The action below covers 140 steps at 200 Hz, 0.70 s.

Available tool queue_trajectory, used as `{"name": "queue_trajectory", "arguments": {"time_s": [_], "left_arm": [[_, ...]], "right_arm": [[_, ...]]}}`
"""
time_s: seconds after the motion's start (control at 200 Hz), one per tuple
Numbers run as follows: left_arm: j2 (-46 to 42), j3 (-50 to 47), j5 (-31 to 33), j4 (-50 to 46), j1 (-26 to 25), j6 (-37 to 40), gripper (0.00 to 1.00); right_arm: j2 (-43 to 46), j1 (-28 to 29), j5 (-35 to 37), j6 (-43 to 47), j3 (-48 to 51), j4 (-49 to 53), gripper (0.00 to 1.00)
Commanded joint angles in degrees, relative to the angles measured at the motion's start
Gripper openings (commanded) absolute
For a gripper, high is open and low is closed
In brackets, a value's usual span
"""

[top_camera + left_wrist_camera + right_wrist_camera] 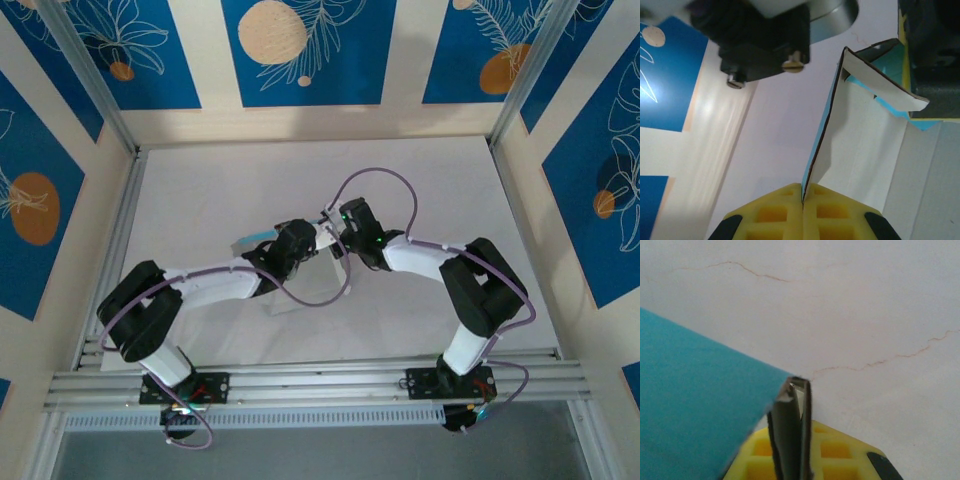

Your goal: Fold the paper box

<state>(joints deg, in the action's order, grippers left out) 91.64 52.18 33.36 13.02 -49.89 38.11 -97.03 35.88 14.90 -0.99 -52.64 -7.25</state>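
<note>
The paper box (252,240) sits in the middle of the surface (420,170), between my two arms, half folded; one wall (840,150) stands upright, white inside and light blue outside, with a small flap (880,82) bent over at its far end. My left gripper (803,192) is closed tight on the near edge of that wall; the card runs straight into the seam between the yellow pads (775,212). My right gripper (796,390) is closed too; it seems to pinch the corner of a blue panel (695,390), though the view is too close to be sure. The card is thin and light, stiff only along its creases; I judge it will buckle if squeezed mid-panel and spring back if released, so the best hold is at an edge, close beside a fold line.
</note>
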Motion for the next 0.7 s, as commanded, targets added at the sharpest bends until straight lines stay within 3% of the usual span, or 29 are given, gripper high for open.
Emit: {"name": "queue_trajectory", "arguments": {"time_s": [0.0,0.315,0.695], "left_arm": [[-2.8,3.4,-7.6,-1.5,-2.1,-8.0,0.0],[-3.1,8.4,-14.2,-14.1,-2.0,-16.6,0.0],[-0.9,9.4,-16.9,-16.3,0.4,-16.7,0.0]], "right_arm": [[1.6,1.6,-0.8,-2.1,2.0,-7.2,0.05],[1.3,2.1,3.2,0.2,3.6,-12.4,0.05],[2.0,-2.1,-11.5,3.5,6.2,-14.9,0.19]]}}
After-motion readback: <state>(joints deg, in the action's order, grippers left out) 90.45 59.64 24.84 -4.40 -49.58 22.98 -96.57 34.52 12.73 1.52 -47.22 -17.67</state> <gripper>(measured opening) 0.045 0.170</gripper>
